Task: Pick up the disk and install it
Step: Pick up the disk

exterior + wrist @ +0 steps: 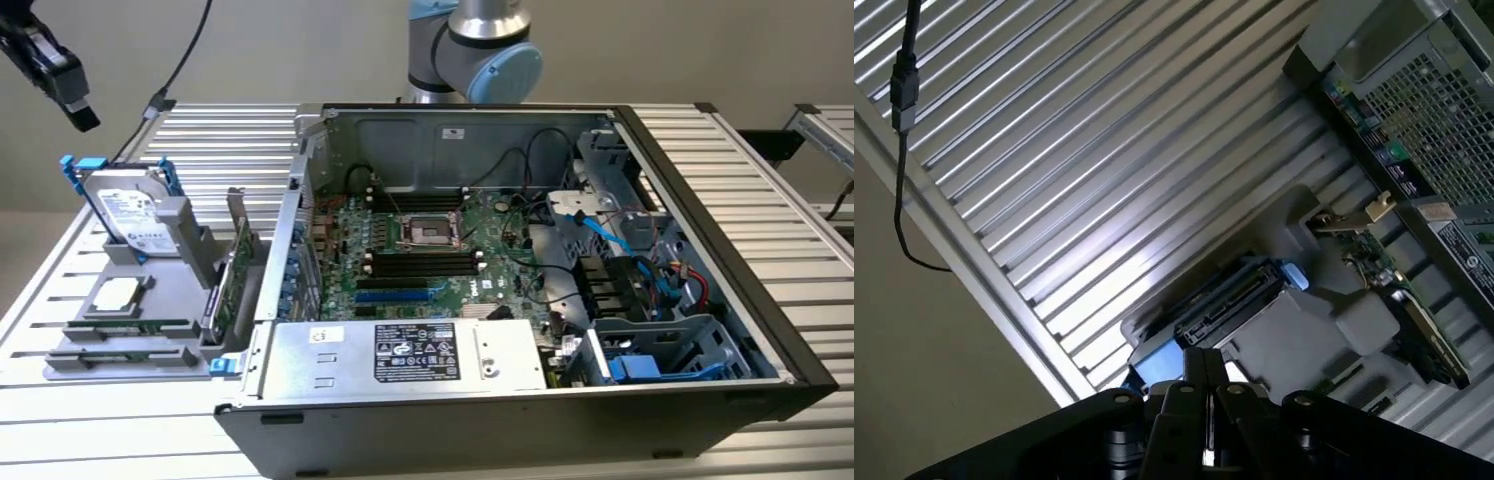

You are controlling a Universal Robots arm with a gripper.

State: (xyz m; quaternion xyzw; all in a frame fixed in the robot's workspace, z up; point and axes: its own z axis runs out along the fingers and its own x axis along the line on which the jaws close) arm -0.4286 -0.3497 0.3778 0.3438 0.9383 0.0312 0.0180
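At the exterior view's far left, above the slatted table [227, 140], the pincer [78, 112] hangs in the air, clear of everything beneath it. In the wrist view its fingers [1189, 395] are pressed together with nothing between them: closed and empty.

Below it, slightly toward the exterior view's right, a grey holder [67, 365] rests on the table. Contents noted:
- The disk [127, 212] stands on edge in the rear slot, leaning a little. Its white label faces the camera and its blue carrier [83, 163] shows along the upper edge. Nothing grips or touches it.
- In front of the disk, a small square silver chip [114, 294] lies flat in a recess.
- Nearer the camera, two green cards [130, 327] sit on edge in slots.
- At the holder's right side, another card [240, 260] stands upright.

In the wrist view the same disk [1229, 300] sits beyond the closed fingertips, seated in the holder [1334, 320].

Further right stands an open computer case [441, 150], just beside the holder. Contents noted:
- A green motherboard [400, 275] with a processor socket [430, 232] near its middle.
- A silver power supply [400, 352] with a dark label, along the near edge.
- Blue cables [607, 235] toward the right wall.
- A grey-blue drive cage [667, 340] in the near right corner.

Behind the case rises the base of the arm [467, 45].
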